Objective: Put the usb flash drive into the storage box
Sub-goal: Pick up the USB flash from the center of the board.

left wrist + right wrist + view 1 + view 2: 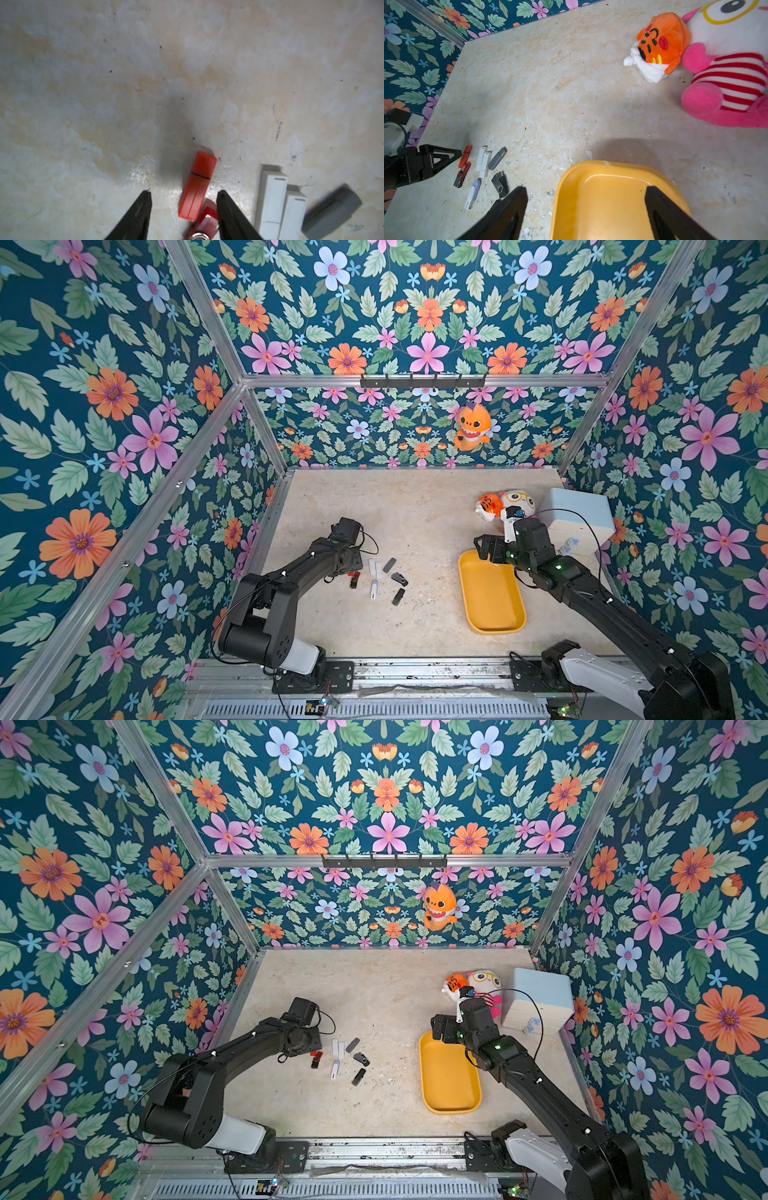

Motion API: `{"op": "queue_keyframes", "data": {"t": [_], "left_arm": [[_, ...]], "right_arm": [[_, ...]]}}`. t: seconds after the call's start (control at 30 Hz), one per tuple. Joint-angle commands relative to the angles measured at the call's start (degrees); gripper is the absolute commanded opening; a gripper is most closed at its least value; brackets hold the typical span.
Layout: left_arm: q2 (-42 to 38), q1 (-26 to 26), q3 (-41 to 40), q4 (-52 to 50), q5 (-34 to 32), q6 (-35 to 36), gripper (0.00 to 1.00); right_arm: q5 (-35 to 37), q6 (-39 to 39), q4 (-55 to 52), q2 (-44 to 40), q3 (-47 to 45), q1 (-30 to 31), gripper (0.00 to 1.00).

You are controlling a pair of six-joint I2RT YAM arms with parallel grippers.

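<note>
Marble tabletop (145,83): orange flash drive (196,187) between parted left jaws; right jaws wide above storage box (602,203).

Storage box (602,207) glossy yellow plastic; tabletop (571,93) scuffed (stone-look); orange toy (662,43) plush.

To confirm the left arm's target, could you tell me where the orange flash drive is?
In the left wrist view, the orange rectangular plastic flash drive lies between the fingertips of the open left hand, beside two white rectangular drives.
</note>
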Motion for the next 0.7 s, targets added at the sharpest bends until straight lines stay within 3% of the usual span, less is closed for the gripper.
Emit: {"op": "queue_keyframes", "data": {"t": [0.0,0.33,0.67], "left_arm": [[1.1,0.4,0.1,1.0,1.3,0.7,0.51],[4.2,0.3,-2.0,3.1,3.8,0.4,0.43],[5.8,0.3,-1.3,2.5,3.0,0.3,0.24]], "right_arm": [[0.8,-0.1,0.7,-0.3,-0.2,0.1,0.94],[0.6,0.0,0.9,-0.6,-0.3,0.0,0.94],[0.6,0.1,1.1,-0.9,-0.5,0.0,0.94]]}}
